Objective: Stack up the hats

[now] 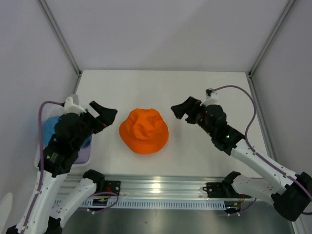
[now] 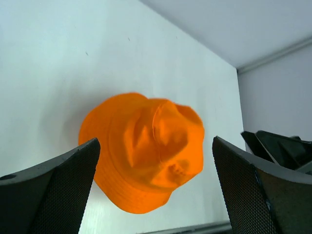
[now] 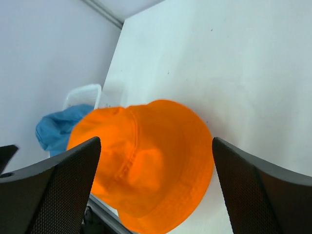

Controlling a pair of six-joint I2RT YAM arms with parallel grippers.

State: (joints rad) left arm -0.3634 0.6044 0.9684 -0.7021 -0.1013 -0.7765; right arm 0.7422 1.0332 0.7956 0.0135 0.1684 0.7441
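Orange hat [image 1: 144, 130], between left gripper [image 1: 107, 113] and right gripper [image 1: 176, 111]: soft matt cloth, creased. Pads [image 2: 63, 195] on left gripper: black, finely cross-hatched, probably rubber. Worktop [image 1: 195, 87] below: white, smooth, matt.

Bare white table [image 1: 161, 87] lay open all round the orange hat [image 1: 144, 130], the left gripper [image 1: 103, 115] and right gripper [image 1: 179, 111] flanking it apart with jaws spread, while a white basket [image 3: 82, 92] holding a blue hat [image 1: 48, 129], apparently tucked under the left arm [image 1: 63, 146], crowded the left edge.

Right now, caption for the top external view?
Open left gripper and open right gripper flank the orange hat; a blue hat sits at frame left.
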